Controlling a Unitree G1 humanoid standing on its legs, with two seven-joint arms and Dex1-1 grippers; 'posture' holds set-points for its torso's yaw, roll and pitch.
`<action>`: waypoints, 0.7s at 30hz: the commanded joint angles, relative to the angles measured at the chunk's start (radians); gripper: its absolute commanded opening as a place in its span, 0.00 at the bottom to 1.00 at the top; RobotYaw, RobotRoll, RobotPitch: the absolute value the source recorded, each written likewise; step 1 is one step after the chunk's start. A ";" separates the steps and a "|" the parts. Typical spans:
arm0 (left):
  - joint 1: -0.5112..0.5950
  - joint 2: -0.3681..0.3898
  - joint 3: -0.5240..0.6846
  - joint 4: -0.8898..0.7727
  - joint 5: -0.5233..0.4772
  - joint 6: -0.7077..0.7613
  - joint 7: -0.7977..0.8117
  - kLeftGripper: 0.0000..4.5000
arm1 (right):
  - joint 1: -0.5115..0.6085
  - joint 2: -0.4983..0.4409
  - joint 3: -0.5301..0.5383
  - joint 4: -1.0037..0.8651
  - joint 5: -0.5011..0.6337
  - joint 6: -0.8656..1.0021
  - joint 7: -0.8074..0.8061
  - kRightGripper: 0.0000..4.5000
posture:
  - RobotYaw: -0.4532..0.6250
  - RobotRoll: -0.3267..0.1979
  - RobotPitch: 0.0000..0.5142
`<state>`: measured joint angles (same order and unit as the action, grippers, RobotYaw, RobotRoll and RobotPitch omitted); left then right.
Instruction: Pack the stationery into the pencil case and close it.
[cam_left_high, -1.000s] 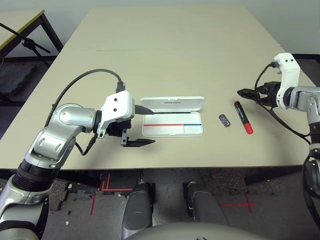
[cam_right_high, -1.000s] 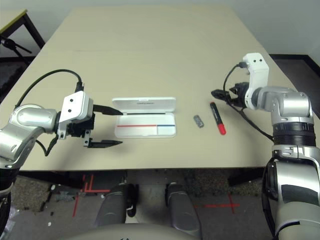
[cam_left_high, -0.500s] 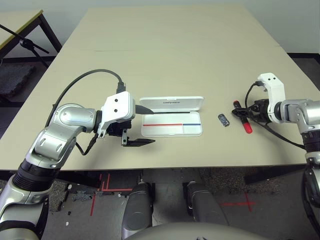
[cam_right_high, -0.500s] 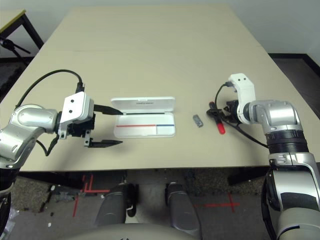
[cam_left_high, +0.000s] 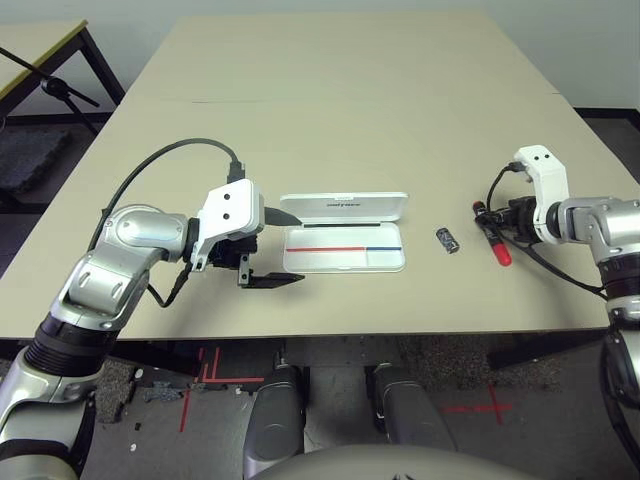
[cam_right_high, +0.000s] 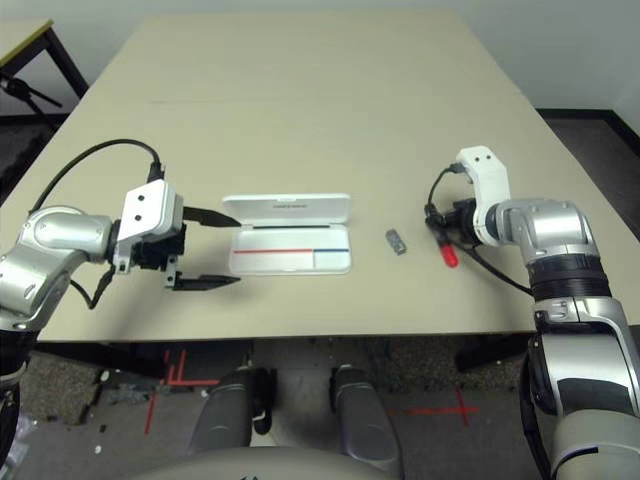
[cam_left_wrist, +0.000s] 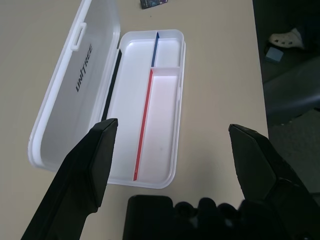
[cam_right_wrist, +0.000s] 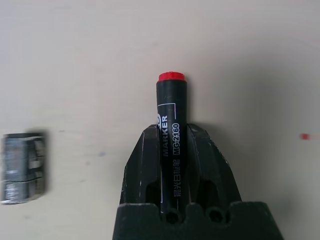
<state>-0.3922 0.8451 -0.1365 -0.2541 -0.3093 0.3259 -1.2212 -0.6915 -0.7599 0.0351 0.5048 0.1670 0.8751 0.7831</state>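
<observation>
Right fingers (cam_right_wrist: 142, 162) pinch marker (cam_right_wrist: 172, 112); left fingers (cam_left_wrist: 97, 160) spread. Loose pinch could let marker swivel, missing case (cam_left_high: 343, 262).

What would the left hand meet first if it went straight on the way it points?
Probably the open pencil case, just ahead of the left hand; exact height is hard to judge.

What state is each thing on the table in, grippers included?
Pencil case: lid open, tray empty.
Marker: gripped, barrel between the fingers.
Small dark block: lying loose on the table, outside the case.
Left gripper: open, holding nothing, beside the case.
Right gripper: shut on the marker.
</observation>
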 joint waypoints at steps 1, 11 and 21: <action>0.000 0.014 0.001 0.015 0.008 -0.016 -0.015 1.00 | -0.004 -0.048 0.037 -0.034 -0.021 -0.092 0.086 0.11 | 0.43 0.62 0.23; 0.011 0.007 -0.012 0.050 0.024 -0.053 -0.018 1.00 | 0.026 -0.160 0.106 -0.199 -0.029 -0.406 0.407 0.11 | 0.42 0.62 0.25; 0.017 -0.002 -0.017 0.065 0.040 -0.067 -0.015 1.00 | 0.047 -0.233 0.160 -0.397 -0.047 -0.487 0.600 0.11 | 0.43 0.62 0.26</action>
<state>-0.3866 0.8436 -0.1374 -0.1829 -0.2791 0.2668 -1.2309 -0.6461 -0.9796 0.1781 0.1525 0.1176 0.3797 1.3601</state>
